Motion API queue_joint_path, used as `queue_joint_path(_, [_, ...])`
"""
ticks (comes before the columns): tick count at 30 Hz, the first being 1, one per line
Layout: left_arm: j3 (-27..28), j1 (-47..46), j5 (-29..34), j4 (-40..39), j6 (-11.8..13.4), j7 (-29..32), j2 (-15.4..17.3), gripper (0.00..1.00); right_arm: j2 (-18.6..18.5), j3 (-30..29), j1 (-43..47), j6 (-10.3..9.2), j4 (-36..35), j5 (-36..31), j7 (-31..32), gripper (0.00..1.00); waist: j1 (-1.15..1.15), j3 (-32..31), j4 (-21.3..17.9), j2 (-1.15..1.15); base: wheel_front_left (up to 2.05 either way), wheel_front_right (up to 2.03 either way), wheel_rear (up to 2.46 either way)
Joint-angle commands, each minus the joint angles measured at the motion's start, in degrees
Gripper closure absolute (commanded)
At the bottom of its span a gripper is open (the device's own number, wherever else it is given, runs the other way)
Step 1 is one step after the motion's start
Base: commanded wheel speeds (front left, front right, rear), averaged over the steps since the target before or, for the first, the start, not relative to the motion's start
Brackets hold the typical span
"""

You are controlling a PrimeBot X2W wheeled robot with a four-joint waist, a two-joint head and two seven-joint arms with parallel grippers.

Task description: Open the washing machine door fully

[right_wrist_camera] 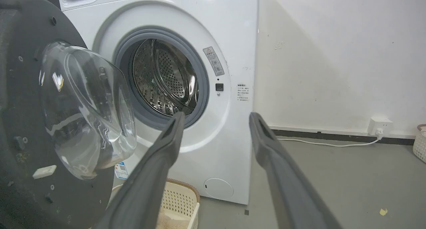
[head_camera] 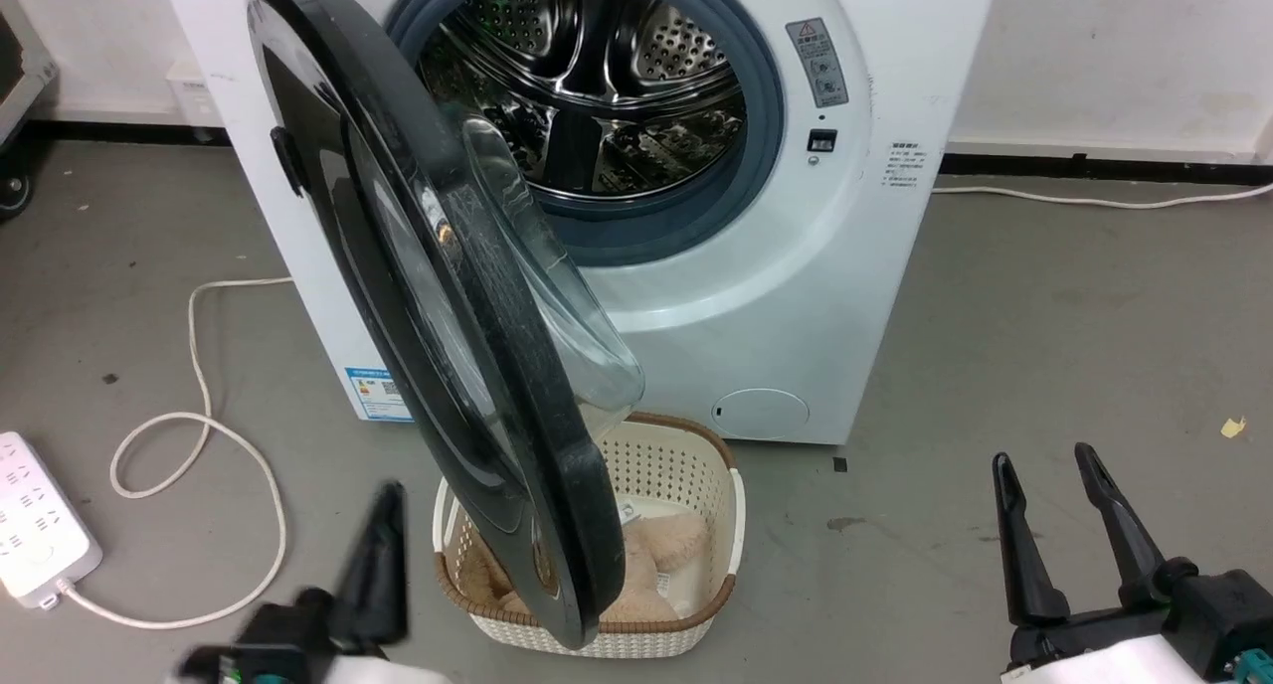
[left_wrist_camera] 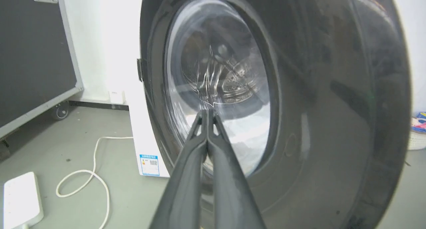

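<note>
The washing machine door [head_camera: 467, 346], a big glossy black disc with a bulging clear glass bowl [head_camera: 557, 286], stands swung out about edge-on toward me, hinged at its left. The steel drum [head_camera: 597, 87] lies exposed behind it. My left gripper [head_camera: 383, 525] is shut and blurred at the lower left, just outside the door's outer face; in the left wrist view its closed fingertips [left_wrist_camera: 207, 113] point at the glass [left_wrist_camera: 216, 72]. My right gripper [head_camera: 1044, 460] stands open at the lower right, away from the door [right_wrist_camera: 30, 129], holding nothing [right_wrist_camera: 214, 117].
A cream laundry basket [head_camera: 721, 525] with beige cloth sits on the floor under the door's lower edge. A white power strip [head_camera: 35, 535] and looped cable [head_camera: 199, 406] lie left. A black wheeled case [left_wrist_camera: 33, 56] stands far left. Bare grey floor spreads right.
</note>
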Motion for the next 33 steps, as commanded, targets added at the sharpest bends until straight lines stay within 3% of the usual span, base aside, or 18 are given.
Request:
queue_joint_path(1, [1.3,-1.0,0.8,-2.8,0.7,-0.3,0.1,1.0,0.3,-0.1,0.3,0.03,0.1,0.5,-0.3,0.0,0.0,0.1,0.3,0.0,0.0,0.0,0.0])
queue_joint_path(9, [6.6,-6.3,-5.2,-20.0,4.1,-0.3,-0.1,1.0,0.3,0.2,0.1,0.03,0.1,0.9,-0.5,0.0,0.0,0.0,0.8,0.0,0.0,0.0,0.0])
queue_joint_path(15, [5.7,-13.4,-5.0,-31.8,4.1,-0.3,-0.1,1.0,0.3,-0.1,-0.4,0.03,-0.1,0.9,-0.2,0.0,0.0,-0.1,1.0,0.0,0.0,0.0,0.0])
queue_joint_path(18, [4.0,-15.0,-4.1,-33.8,3.7,-0.3,-0.1,1.0,0.3,0.1,-0.4,0.03,-0.1,0.8,-0.1,0.0,0.0,-0.2,0.9,0.0,0.0,0.0,0.0])
queue_joint_path(25, [-11.4,-14.5,-3.7,-34.1,2.7,5.9,-0.1,1.0,0.3,0.8,-0.2,0.03,0.4,1.5,0.1,0.0,0.0,-0.2,0.2,0.0,0.0,0.0,0.0])
queue_joint_path(30, [-24.9,-10.5,-7.2,-26.1,2.7,8.5,-0.1,1.0,0.3,1.0,-0.5,0.03,0.7,1.8,0.0,0.0,0.0,0.3,-0.3,0.0,0.0,0.0,0.0])
queue_joint_path(33, [-30.0,-8.3,-8.1,-18.8,3.2,9.0,-0.1,1.0,0.3,0.8,-0.7,0.03,0.9,1.9,0.0,0.0,0.0,0.6,-0.5,0.0,0.0,0.0,0.0])
